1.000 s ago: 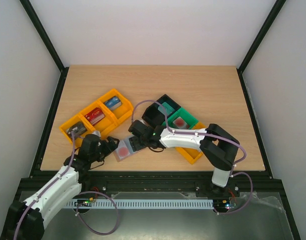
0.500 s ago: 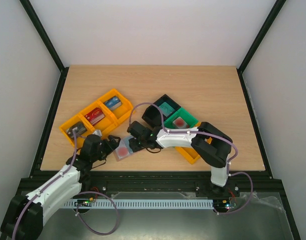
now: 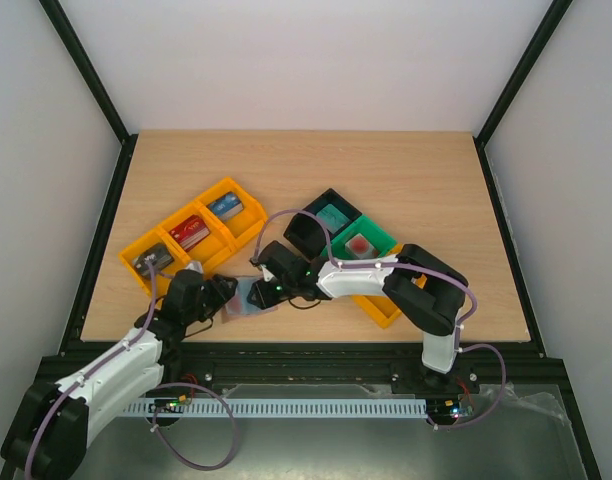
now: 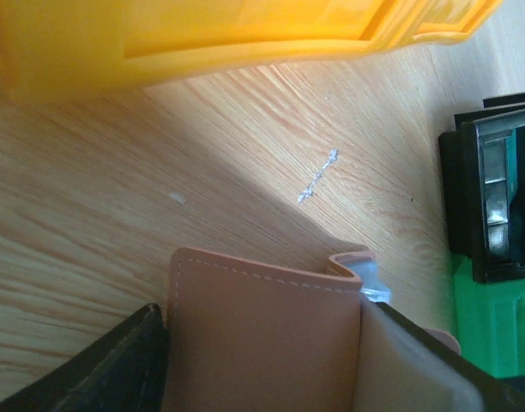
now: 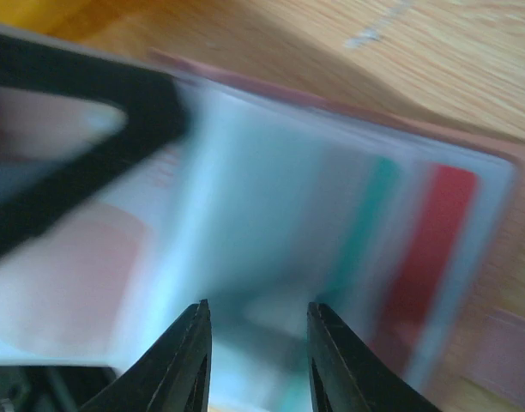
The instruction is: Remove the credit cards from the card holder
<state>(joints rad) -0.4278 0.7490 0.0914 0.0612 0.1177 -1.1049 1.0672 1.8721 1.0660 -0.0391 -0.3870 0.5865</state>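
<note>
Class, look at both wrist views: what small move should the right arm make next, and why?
Probably close the right gripper on the edge of one of the credit cards. Its jaws stand apart over the open card holder, red and teal card edges showing in its pockets, while the left gripper flanks its pink outside. Blur hides which card is nearest.

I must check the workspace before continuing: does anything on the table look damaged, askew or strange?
One small thing: a thin whitish scratch or residue marks the wooden table just beyond the card holder. The holder's far corner also seems to curl upward. I see nothing spilled.
</note>
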